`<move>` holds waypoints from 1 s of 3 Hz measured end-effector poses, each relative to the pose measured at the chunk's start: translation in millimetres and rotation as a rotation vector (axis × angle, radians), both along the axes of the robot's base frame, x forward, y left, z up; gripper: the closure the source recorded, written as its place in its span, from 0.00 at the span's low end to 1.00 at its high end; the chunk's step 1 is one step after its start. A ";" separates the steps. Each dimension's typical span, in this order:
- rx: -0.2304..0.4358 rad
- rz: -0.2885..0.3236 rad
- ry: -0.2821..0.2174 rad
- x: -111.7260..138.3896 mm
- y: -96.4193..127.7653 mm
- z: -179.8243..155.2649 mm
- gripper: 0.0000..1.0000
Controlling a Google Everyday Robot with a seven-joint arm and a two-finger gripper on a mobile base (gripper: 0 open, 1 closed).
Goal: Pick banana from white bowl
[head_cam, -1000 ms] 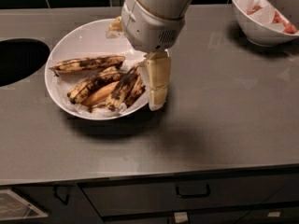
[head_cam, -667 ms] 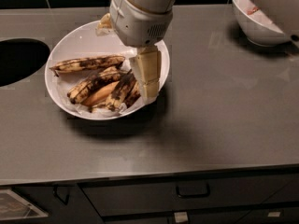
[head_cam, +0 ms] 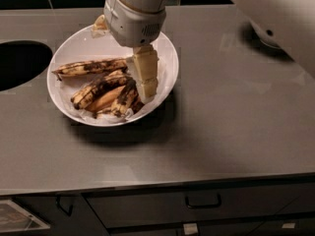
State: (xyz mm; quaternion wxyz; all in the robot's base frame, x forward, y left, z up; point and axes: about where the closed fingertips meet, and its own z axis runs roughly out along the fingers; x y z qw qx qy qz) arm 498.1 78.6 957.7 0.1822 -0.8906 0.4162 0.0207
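The wide, shallow white bowl (head_cam: 74, 45) with crumpled paper lining sits on the grey counter, left of centre. Several black-spotted bananas lie in it: one along the back (head_cam: 91, 67) and a cluster toward the front (head_cam: 101, 90). My gripper (head_cam: 146, 93) hangs from the white wrist (head_cam: 134, 18) above the right part of the bowl. I cannot tell whether it touches a banana. The wrist hides the bowl's far rim.
A dark round opening (head_cam: 19, 63) is cut into the counter at the far left. My white arm (head_cam: 275, 18) fills the upper right and hides what stands there. Below the counter's front edge are dark drawers with a handle (head_cam: 203, 200).
My gripper has moved left from the bowl's right rim to over its inside. The arm now covers the other bowl at the upper right.
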 end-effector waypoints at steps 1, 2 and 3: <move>0.057 0.005 -0.006 3.4 -5.2 -8.2 0.00; 0.055 -0.007 0.005 9.3 -12.7 -16.8 0.00; 0.043 -0.002 0.010 17.4 -15.4 -22.1 0.00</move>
